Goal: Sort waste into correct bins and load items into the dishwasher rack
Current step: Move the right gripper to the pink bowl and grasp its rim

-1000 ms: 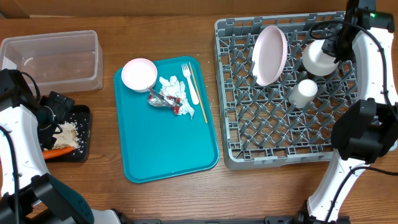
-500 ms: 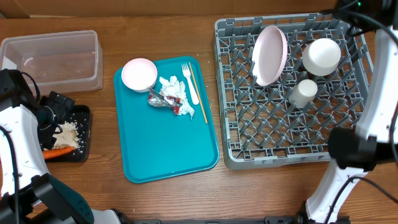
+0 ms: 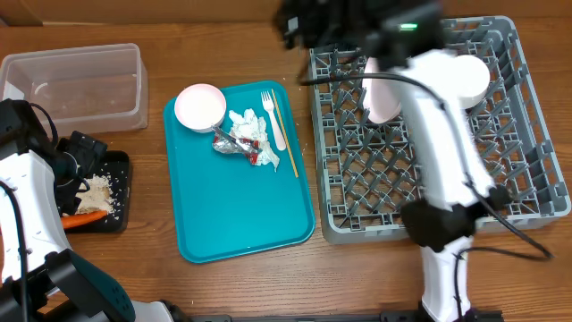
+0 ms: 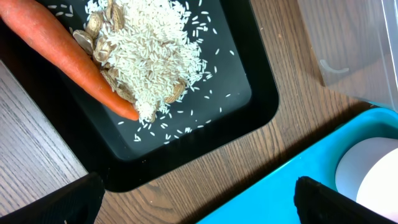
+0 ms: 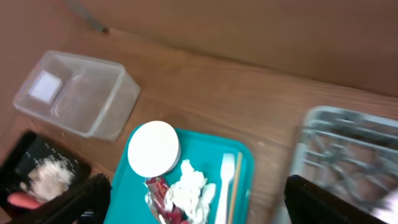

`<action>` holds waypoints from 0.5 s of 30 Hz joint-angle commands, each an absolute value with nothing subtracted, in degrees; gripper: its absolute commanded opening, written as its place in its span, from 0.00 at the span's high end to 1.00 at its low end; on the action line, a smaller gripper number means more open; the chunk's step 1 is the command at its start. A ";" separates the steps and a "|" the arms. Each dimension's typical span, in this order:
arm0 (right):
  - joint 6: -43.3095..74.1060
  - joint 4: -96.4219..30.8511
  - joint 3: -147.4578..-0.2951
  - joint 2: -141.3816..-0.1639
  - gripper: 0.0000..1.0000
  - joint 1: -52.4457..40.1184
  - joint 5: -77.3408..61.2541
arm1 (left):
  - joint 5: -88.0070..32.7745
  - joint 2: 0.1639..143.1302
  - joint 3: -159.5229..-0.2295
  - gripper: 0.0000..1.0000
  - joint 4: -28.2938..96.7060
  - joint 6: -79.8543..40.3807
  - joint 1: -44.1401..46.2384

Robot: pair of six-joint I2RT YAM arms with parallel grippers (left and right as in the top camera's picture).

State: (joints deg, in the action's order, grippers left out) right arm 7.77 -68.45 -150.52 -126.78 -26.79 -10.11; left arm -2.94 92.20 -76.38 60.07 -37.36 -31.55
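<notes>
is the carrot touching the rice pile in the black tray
Touching: the left wrist view shows the carrot lying right against the rice pile.

This looks like a robot lab staged as a dish-clearing station. Two white jointed machine arms, the left arm and the right arm, trailing black cables, rise from the near edge of a wood-grain counter. On it sit a grey canteen-style dish rack, a teal tray, a clear tub and a black tray holding rice and a carrot. A plain brown panel closes off the counter's far edge.
</notes>
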 commanded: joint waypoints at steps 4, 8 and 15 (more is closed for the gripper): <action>6.98 -62.37 -148.40 -138.02 0.18 -31.66 -9.45 | -2.52 91.39 -77.30 0.00 60.16 -37.71 -31.70; 4.38 -58.92 -148.40 -143.44 0.18 -34.65 -8.62 | -2.52 91.39 -77.30 0.00 60.16 -37.71 -31.68; 4.10 -53.34 -148.38 -149.12 0.19 -39.16 -4.86 | -2.52 91.39 -77.30 0.00 60.16 -37.71 -31.68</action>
